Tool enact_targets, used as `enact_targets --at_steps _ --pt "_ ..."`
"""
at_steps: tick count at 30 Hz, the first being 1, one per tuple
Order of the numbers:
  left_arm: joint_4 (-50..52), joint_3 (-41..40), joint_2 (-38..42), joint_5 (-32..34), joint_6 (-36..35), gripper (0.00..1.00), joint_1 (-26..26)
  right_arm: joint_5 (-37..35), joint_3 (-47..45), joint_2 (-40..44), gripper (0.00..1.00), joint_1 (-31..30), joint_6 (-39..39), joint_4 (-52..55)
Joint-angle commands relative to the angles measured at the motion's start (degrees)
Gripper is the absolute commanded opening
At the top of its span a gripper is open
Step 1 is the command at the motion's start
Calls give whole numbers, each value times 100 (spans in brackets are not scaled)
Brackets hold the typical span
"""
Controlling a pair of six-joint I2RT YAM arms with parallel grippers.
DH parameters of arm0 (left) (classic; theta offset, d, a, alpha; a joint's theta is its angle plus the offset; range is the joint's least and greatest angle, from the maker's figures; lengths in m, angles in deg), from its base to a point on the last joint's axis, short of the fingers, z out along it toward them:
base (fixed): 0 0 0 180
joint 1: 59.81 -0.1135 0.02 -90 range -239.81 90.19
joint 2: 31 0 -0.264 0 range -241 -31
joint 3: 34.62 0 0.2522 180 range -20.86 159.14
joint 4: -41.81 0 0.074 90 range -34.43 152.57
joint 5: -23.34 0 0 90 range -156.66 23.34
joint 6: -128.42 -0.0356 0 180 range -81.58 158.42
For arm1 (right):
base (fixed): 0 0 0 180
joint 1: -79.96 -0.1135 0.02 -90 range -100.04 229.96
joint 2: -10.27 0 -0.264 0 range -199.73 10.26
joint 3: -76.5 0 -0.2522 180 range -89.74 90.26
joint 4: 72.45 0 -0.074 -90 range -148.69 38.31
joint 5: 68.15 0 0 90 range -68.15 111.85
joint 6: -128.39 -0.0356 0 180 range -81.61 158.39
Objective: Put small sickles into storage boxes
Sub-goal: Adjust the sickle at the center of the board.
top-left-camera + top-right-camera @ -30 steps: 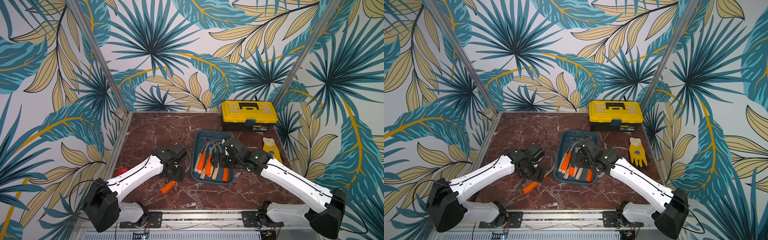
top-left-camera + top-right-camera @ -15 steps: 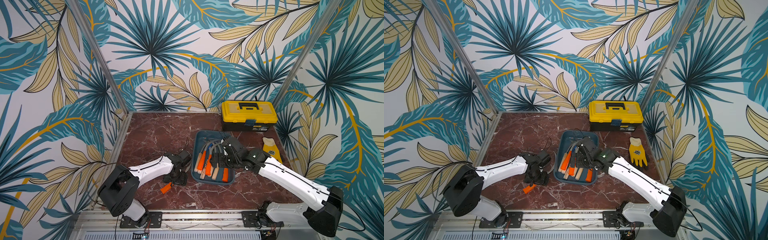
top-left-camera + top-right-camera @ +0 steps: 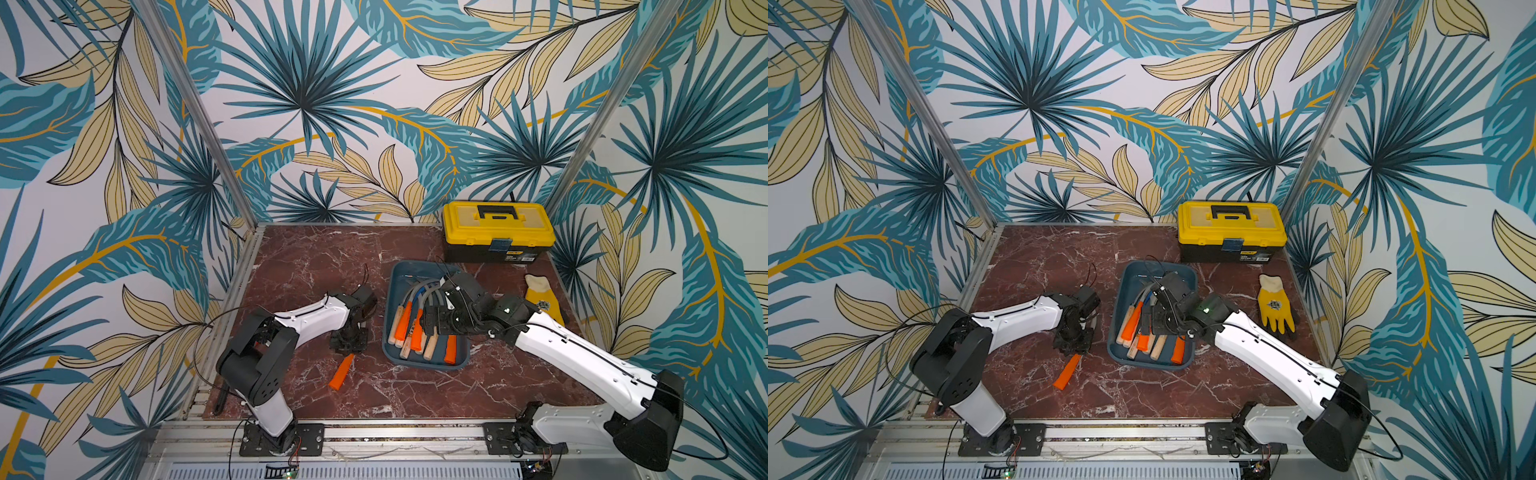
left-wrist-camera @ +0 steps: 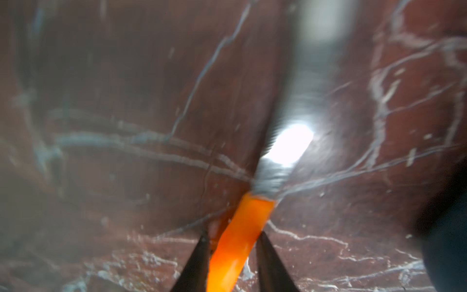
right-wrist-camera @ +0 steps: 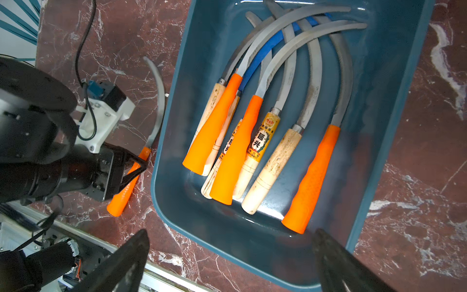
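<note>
Reaching down in both top views, the left pincer (image 3: 348,341) sits on the last loose sickle (image 3: 341,371), which lies on the table (image 3: 316,266) beside the blue tray (image 3: 428,365). Its wrist view shows fingers (image 4: 199,260) clamped on the orange handle (image 4: 240,240); a level lift should stop the blade (image 4: 290,113) swinging. In the right wrist view, the right pincer (image 5: 231,233) gapes wide above the tray.
</note>
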Motion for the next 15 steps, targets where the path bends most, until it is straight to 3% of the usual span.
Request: enact_targets --at_steps 1,12,15 --pt "-84 454 -258 72 -217 25 -74 -63 157 -138 100 23 192 147" --pt "-69 1519 -969 59 -615 25 -560 86 440 -479 99 68 319 110" --pt "-36 1443 -906 -169 -635 43 -566 91 448 -505 100 77 325 108"
